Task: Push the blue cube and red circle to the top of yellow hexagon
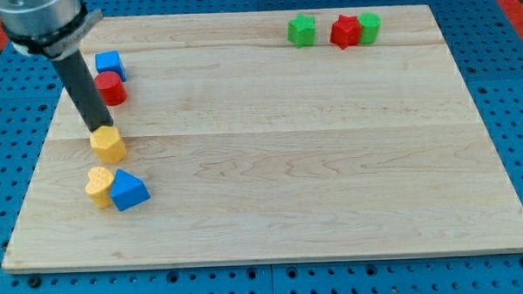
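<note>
Nearest the camera, at near left: one blue triangular block [129, 191] touching one yellow heart-like block [98, 185] on its left side. Just beyond them, one yellow hexagon block [109, 144], apart from that pair.

My tip [102, 129], the lower end of the dark rod, sits at the far edge of the yellow hexagon, touching or all but touching it. No jaws on this rig, only the straight rod, so no open or closed state to tell.

Farther back at left: one red round block [111, 88], and one blue cube [109, 64] just behind it, the two touching. Both lie beyond the hexagon, slightly right of the rod.

Far right group along the back edge: one green star-like block [302, 29] standing alone; then one red star-like block [345, 31] touching one green block [369, 27], shape not clear.

Count: two blue, two yellow, two red, two green; eight blocks on the pale wooden tabletop [288, 155], which rests on a blue perforated base [521, 94].
</note>
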